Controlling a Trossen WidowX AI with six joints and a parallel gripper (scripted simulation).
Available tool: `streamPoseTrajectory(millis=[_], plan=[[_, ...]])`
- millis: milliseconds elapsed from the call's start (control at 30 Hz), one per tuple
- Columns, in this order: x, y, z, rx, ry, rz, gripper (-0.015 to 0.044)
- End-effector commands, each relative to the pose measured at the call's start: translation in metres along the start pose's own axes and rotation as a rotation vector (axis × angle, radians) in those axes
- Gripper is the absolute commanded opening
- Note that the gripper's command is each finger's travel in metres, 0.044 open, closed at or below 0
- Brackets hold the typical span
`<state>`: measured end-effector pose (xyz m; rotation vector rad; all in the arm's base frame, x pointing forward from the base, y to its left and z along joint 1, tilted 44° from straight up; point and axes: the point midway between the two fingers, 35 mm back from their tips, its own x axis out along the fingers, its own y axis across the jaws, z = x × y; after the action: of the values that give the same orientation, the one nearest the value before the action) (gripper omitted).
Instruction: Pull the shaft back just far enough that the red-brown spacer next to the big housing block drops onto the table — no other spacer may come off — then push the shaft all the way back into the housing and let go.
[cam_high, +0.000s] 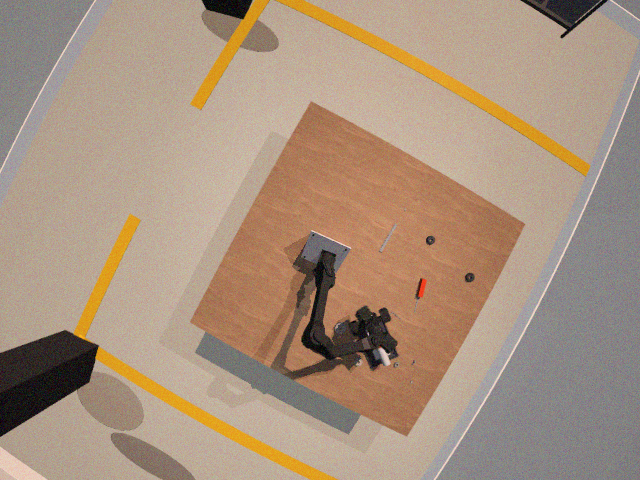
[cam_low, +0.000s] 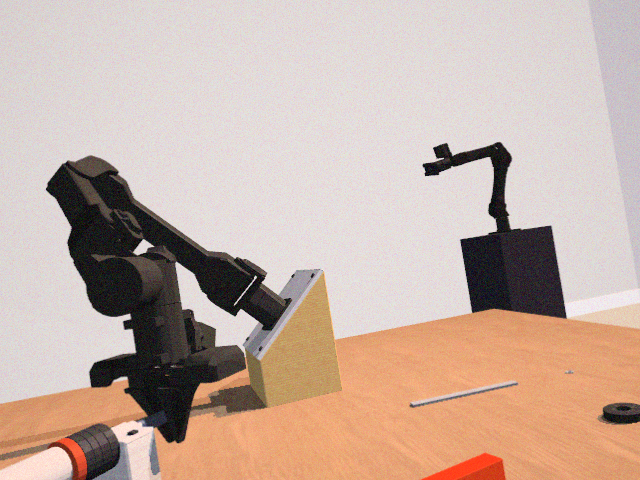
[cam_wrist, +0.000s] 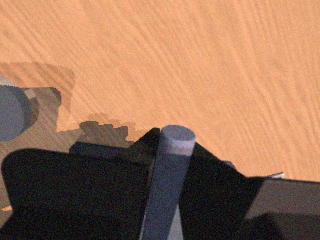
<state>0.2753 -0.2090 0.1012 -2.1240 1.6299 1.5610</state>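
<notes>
Pincer (cam_high: 366, 312) (cam_low: 176, 440) (cam_wrist: 166, 136) around the shaft (cam_low: 157, 417) (cam_wrist: 172, 182) — just beside the post (cam_low: 136, 449) (wedge block (cam_high: 323, 245) (cam_low: 299, 356) behind, in the exterior view).

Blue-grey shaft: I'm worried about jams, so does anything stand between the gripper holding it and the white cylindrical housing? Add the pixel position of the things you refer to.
Yes. Between the black gripper (cam_high: 376, 326) (cam_low: 175, 435) (cam_wrist: 166, 136), shut on the shaft (cam_low: 156, 418) (cam_wrist: 170, 180), and the housing (cam_high: 383, 356) (cam_low: 36, 468) stand a white bracket (cam_low: 135, 450), stacked black rings (cam_low: 100, 444) and a red-brown ring (cam_low: 72, 455). Their bores are hidden.
</notes>
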Motion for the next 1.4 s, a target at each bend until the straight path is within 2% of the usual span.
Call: streamPoseTrajectory(millis=[0, 1367], plan=[[0.0, -0.0001, 0.0016, 0.001, -0.002, 0.0, 0.0], [0.0, -0.0002, 0.0057, 0.001, -0.003, 0.0, 0.0]])
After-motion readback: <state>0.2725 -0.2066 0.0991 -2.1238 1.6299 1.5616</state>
